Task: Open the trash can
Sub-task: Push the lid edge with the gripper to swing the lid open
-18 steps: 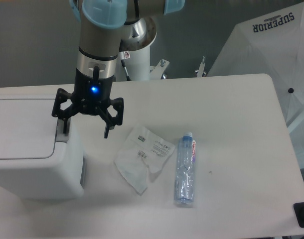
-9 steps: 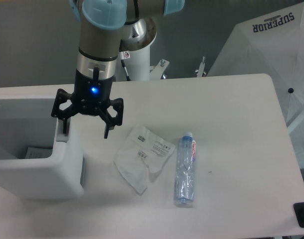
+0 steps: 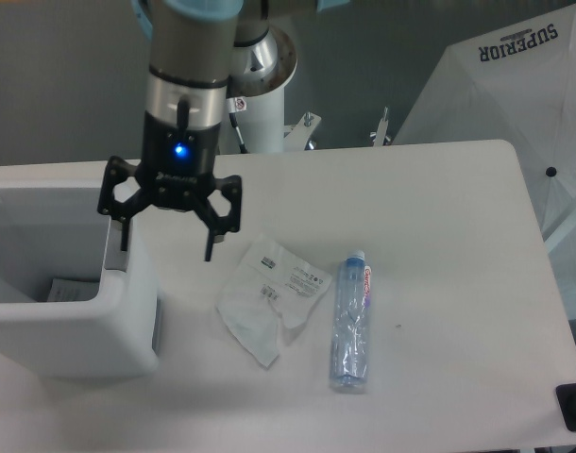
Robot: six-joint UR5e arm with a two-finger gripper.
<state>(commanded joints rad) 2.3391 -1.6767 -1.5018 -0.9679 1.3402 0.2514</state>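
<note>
Tool (image 3: 168,247) spread wide, holding nothing | large white plastic trash can (image 3: 80,326) gapes open | lift straight or you'll clip its wall (image 3: 127,311)

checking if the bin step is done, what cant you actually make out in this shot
- Trash can: its left part is cut off by the camera's left edge, and the lid is not visible.
- Object inside the bin: only a dark grey part shows behind the front wall.
- Bottle label: print too small to read.
- Gripper: left finger partly overlaps the bin rim; contact unclear.
</note>
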